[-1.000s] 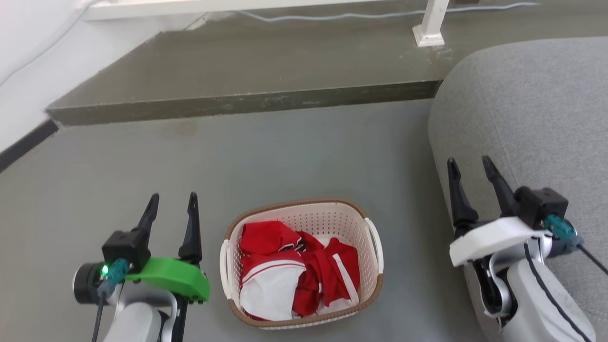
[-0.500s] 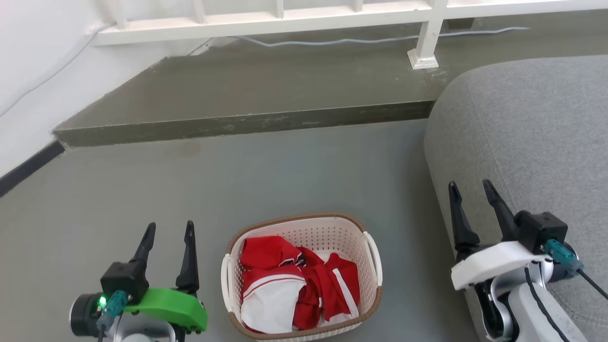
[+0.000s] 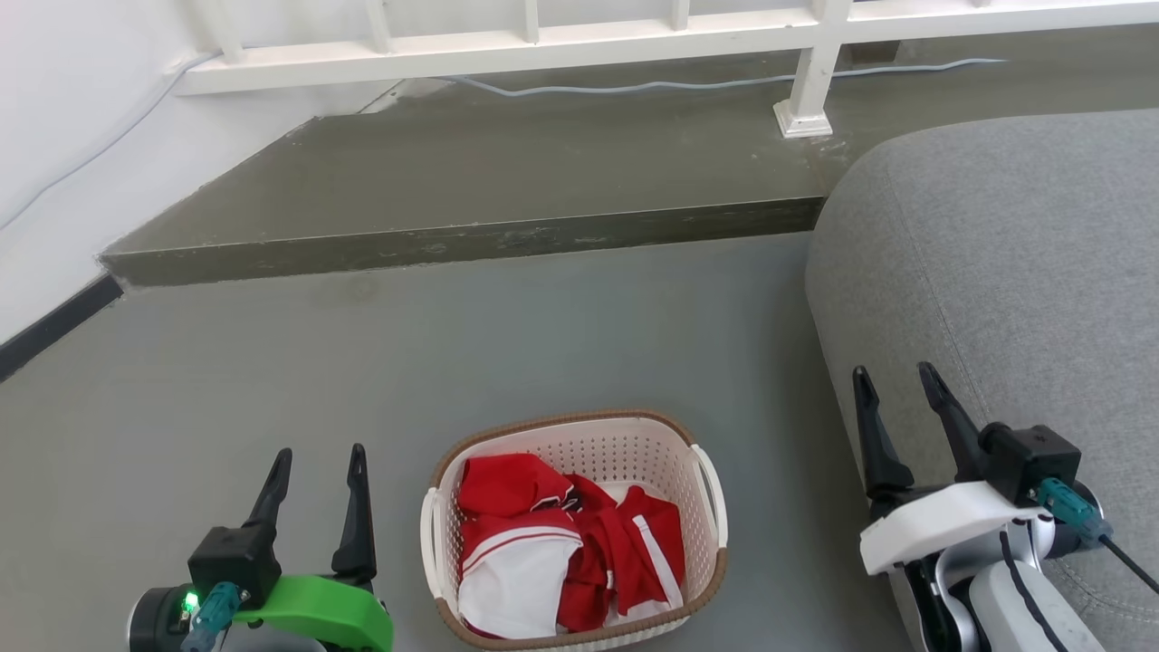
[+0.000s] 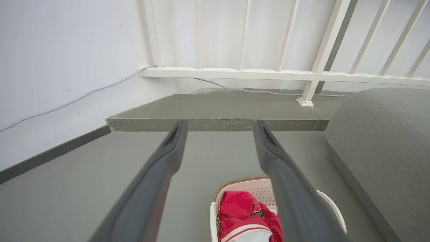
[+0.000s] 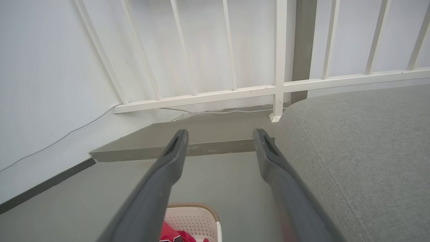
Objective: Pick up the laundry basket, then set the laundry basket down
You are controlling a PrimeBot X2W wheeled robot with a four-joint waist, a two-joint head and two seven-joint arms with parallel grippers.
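The laundry basket (image 3: 634, 444) stands on the grey floor at the bottom middle of the head view, cream-white and perforated with a brown rim and white loop handles on both sides. Red and white clothes (image 3: 561, 543) fill it. My left gripper (image 3: 320, 458) is open to the basket's left, apart from it. My right gripper (image 3: 894, 378) is open to the basket's right, in front of the sofa. In the left wrist view the basket (image 4: 255, 188) lies low between that gripper's (image 4: 220, 127) fingers. A corner of the basket (image 5: 195, 218) is at the bottom of the right wrist view, below that gripper (image 5: 220, 135).
A grey sofa (image 3: 1014, 272) rises close on the right. A raised concrete step (image 3: 471, 240) crosses the floor ahead, with a white railing (image 3: 543, 41) and a cable (image 3: 688, 86) behind it. A white wall with a dark skirting (image 3: 54, 317) runs along the left.
The head view has tilted up, so everything sits lower in the picture and more railing shows. The basket stays on the floor. Both grippers remain open beside it.
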